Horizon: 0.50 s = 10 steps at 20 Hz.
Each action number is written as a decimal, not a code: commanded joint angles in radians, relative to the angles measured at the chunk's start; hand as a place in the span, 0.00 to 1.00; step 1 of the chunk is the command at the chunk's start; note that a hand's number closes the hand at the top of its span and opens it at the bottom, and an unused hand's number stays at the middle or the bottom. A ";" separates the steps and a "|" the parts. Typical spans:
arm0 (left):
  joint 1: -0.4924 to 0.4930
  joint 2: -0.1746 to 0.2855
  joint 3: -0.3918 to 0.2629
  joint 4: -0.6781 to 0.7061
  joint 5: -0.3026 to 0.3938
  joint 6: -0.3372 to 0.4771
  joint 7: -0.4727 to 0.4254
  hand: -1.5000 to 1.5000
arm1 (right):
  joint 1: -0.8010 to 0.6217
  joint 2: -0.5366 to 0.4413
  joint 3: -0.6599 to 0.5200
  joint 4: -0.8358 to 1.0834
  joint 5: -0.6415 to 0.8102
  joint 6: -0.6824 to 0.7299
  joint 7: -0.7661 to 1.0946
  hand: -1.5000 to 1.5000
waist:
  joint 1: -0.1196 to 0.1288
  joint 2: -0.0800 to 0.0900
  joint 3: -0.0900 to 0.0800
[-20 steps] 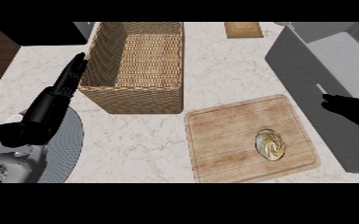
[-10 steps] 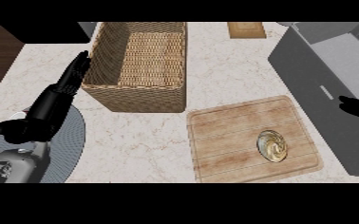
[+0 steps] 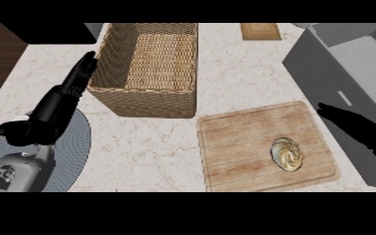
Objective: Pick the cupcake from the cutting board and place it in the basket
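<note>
While cupcake (image 3: 286,154) lies untouched, right hand (image 3: 351,123) outstretched

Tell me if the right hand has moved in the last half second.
Yes. The right hand has come leftward from the view's right edge toward the cutting board, its fingertips now near the board's upper right corner.

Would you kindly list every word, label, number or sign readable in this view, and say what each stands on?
None: no writing shows on the basket, the cutting board, the cupcake or the grey unit at the right.
</note>
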 commanded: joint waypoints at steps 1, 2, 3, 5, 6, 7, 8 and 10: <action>0.027 -0.027 -0.004 0.076 -0.020 -0.026 -0.016 0.50 | -0.019 0.079 0.085 0.096 0.141 -0.069 -0.077 0.00 | -0.001 0.008 -0.006; 0.036 -0.022 0.007 0.011 0.001 -0.027 0.041 0.50 | 0.024 0.085 0.072 0.094 0.170 -0.095 -0.111 0.00 | -0.004 0.006 -0.006; 0.089 -0.051 -0.025 -0.035 -0.045 0.012 0.019 0.50 | 0.014 0.108 0.096 0.092 0.191 -0.100 -0.075 0.00 | 0.000 0.005 -0.006; 0.064 -0.050 0.004 0.035 -0.041 -0.032 -0.026 0.50 | -0.030 0.098 0.053 0.151 0.191 -0.096 -0.121 0.00 | -0.004 0.007 -0.007; -0.002 -0.087 -0.028 0.010 -0.091 0.036 0.063 0.50 | -0.031 0.129 0.102 0.185 0.237 -0.129 -0.152 0.00 | -0.005 0.007 -0.006; 0.056 -0.077 -0.023 -0.027 -0.075 0.014 0.045 0.50 | -0.084 0.157 0.112 0.239 0.257 -0.150 -0.137 0.00 | 0.003 0.007 -0.006; 0.052 -0.035 0.038 0.022 -0.041 -0.050 0.006 0.50 | -0.057 0.150 0.096 0.230 0.261 -0.147 -0.166 0.00 | -0.002 0.007 -0.006; 0.010 -0.037 0.055 0.035 -0.041 -0.076 0.033 0.50 | -0.072 0.153 0.072 0.185 0.222 -0.090 -0.144 0.00 | -0.005 0.006 -0.007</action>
